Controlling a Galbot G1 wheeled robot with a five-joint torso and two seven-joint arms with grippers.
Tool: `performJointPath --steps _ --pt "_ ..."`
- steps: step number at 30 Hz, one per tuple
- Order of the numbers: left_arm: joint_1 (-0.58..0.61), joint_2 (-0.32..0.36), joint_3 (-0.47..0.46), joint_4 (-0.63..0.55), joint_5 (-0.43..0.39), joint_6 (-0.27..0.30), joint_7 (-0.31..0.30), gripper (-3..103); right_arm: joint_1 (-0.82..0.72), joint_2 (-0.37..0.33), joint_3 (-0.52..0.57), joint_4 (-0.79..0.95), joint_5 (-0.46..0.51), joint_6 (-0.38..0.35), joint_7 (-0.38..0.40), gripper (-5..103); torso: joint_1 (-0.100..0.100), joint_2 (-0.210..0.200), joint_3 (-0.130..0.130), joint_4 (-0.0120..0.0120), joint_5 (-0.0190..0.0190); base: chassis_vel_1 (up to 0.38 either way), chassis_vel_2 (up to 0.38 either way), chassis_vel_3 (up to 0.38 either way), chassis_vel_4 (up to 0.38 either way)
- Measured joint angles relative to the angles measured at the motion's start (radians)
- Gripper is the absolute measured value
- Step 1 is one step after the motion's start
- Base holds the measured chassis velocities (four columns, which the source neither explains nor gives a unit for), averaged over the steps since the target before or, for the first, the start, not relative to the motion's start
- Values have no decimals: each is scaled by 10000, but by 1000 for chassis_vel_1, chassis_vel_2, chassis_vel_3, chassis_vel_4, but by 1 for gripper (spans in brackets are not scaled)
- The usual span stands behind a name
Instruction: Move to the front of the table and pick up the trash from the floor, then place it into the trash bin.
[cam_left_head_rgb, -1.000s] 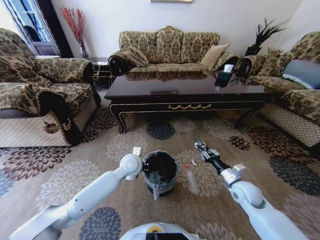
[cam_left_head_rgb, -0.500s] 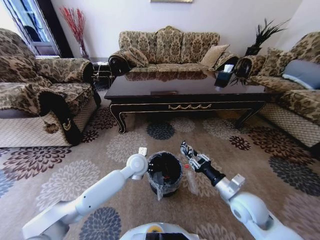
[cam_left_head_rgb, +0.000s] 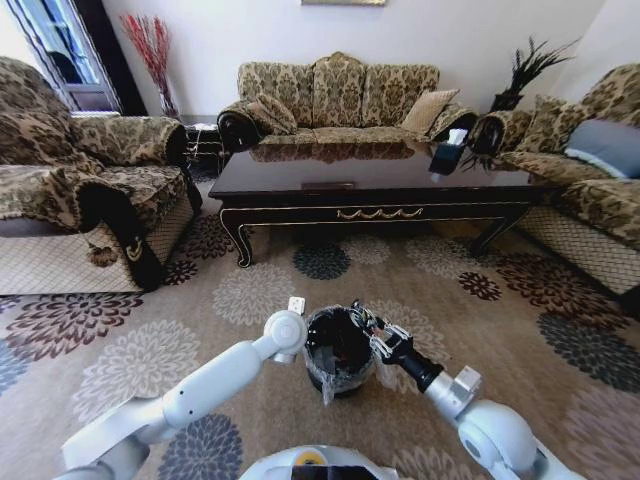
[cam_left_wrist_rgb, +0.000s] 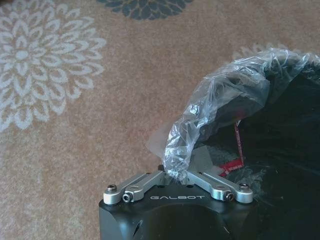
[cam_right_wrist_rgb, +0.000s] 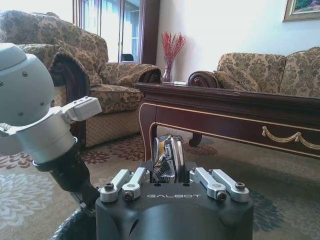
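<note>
The black trash bin (cam_left_head_rgb: 340, 352) stands on the patterned floor (cam_left_head_rgb: 470, 330) in front of the dark table (cam_left_head_rgb: 370, 190). My left gripper (cam_left_head_rgb: 305, 342) is shut on the bin's clear liner (cam_left_wrist_rgb: 210, 100) at its rim, seen close in the left wrist view with the left gripper (cam_left_wrist_rgb: 175, 172) pinching the plastic. A red scrap (cam_left_wrist_rgb: 231, 167) lies inside the bin. My right gripper (cam_left_head_rgb: 362, 318) hovers over the bin's right rim. The right gripper (cam_right_wrist_rgb: 167, 172) is shut on a crumpled shiny piece of trash (cam_right_wrist_rgb: 167, 156).
Sofas ring the carpet: one on the left (cam_left_head_rgb: 70, 200), one behind the table (cam_left_head_rgb: 340, 95), one on the right (cam_left_head_rgb: 590, 170). A tissue box (cam_left_head_rgb: 448, 152) sits on the table. My left arm (cam_right_wrist_rgb: 35, 120) is close beside the right gripper.
My right gripper has swung left from the carpet to above the bin, carrying the trash. The left gripper and the bin have shifted slightly right.
</note>
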Motion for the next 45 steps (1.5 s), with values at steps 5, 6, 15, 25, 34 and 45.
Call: performJointPath --steps 5,6,15,25,34,45 --pt "102 108 -18 -98 27 0 -5 0 -47 60 1 7 -69 -2 -72 28 -1 0 0 2 0 0 0 0 0" --pt "111 117 -31 -111 33 0 -5 0 -50 61 2 23 -87 -3 -74 28 -1 0 0 1 -1 0 0 0 0" --pt "74 210 -51 -76 67 0 17 0 -175 43 12 127 -186 -9 -222 28 0 0 0 0 0 0 0 0 0" --pt "135 220 -6 5 173 1 80 0 -137 30 138 130 75 7 -557 50 0 0 0 1 -1 0 0 0 0" --pt "269 242 -94 -7 250 0 119 0 -155 62 104 86 -33 58 -625 88 0 0 0 0 0 0 0 0 0" --pt "756 574 -634 -250 371 0 243 0 113 206 94 -230 -199 233 -68 100 0 0 0 -1 -1 0 0 0 0"
